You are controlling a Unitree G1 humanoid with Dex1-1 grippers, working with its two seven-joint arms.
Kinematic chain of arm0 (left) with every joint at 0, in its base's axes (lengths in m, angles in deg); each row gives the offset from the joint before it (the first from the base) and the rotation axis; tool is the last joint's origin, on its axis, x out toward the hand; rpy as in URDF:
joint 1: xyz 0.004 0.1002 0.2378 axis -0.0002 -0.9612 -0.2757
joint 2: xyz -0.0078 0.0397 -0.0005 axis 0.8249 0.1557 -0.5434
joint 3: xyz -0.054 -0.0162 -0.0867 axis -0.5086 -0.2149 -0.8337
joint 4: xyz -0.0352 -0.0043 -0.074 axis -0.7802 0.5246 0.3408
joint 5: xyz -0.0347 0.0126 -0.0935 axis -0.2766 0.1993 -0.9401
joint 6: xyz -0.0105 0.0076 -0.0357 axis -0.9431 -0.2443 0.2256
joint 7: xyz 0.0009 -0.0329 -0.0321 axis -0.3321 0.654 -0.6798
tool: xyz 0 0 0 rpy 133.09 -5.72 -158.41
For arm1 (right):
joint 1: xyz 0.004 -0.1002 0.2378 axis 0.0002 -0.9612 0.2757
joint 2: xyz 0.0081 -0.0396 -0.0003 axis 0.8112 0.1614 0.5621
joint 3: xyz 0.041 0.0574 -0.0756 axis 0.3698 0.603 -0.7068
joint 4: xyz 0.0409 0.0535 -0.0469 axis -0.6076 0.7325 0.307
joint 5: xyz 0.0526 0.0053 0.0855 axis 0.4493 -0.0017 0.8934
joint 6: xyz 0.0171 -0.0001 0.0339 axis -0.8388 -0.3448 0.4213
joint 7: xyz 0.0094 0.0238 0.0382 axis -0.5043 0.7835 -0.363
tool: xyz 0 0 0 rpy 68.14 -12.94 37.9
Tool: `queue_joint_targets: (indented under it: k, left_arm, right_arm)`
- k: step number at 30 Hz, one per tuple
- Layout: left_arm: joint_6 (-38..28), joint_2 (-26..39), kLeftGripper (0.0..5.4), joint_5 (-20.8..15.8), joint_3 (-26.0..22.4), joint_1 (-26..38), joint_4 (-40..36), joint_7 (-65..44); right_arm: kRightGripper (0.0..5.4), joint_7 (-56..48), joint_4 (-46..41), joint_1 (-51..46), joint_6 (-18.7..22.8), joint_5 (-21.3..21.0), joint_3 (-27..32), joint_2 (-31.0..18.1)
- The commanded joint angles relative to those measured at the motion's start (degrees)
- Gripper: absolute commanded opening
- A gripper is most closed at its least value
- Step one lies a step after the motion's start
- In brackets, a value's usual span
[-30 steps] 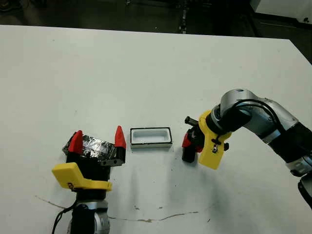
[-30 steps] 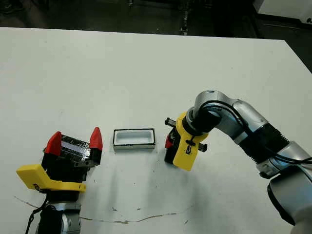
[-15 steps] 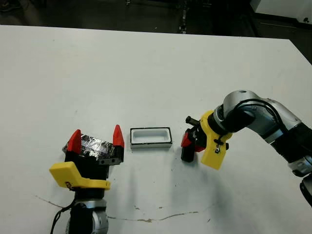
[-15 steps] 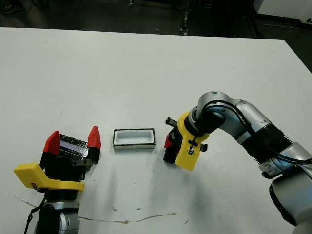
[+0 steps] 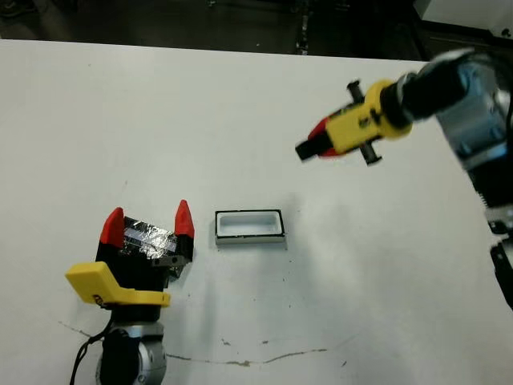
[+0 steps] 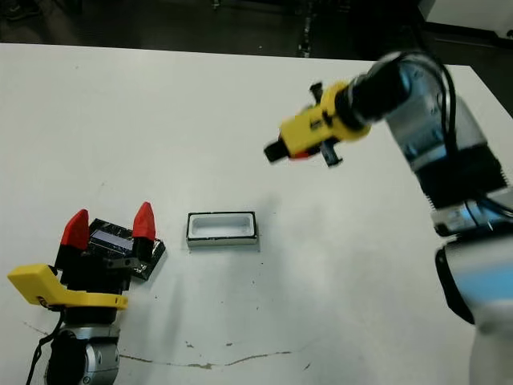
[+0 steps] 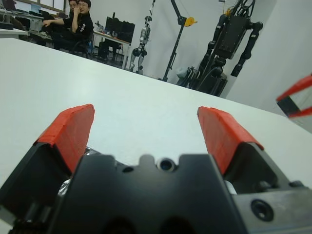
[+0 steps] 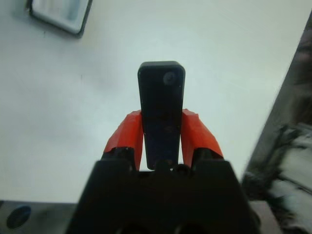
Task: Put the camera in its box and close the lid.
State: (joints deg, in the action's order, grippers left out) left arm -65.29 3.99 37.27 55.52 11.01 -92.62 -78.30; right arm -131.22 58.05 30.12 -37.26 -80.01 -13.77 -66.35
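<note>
The camera (image 8: 161, 92), a slim black bar, is clamped between the red fingers of my right gripper (image 5: 322, 147), which is held in the air beyond and to the right of the box. Its dark end (image 5: 304, 151) sticks out past the fingertips. The box (image 5: 249, 226) sits open on the table, white inside with a dark rim. The lid (image 6: 112, 240), black with silvery patches, lies on the table left of the box. My left gripper (image 5: 148, 222) is open, one red fingertip on each side of the lid.
The white table (image 5: 240, 96) stretches far back to its rear edge. A thin dark scratch line (image 5: 264, 355) runs near the front edge. In the left wrist view, people (image 7: 73, 19) sit beyond the table and robot stands (image 7: 234, 39) rise behind it.
My right gripper has risen from the table beside the box, carrying the camera up and away. The left gripper has drifted slightly left; the lid and box stay put.
</note>
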Motion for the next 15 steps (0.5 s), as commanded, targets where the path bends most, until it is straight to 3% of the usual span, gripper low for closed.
queue_joint_targets:
  k: [1,6,15]
  left_arm:
    - [0.95,1.0,5.4,0.66,-0.48,0.39,0.42,-0.44]
    - [2.04,1.03,5.4,1.12,-0.4,0.74,-0.2,-0.02]
    - [2.08,0.87,5.4,1.29,-0.41,1.08,0.01,-0.25]
  right_arm:
    - [1.69,-3.36,5.45,3.02,7.12,2.9,1.78,1.9]
    - [1.69,-7.18,12.92,5.71,12.47,4.44,1.84,4.91]
    - [1.69,-9.46,17.65,5.92,14.12,5.74,2.42,9.48]
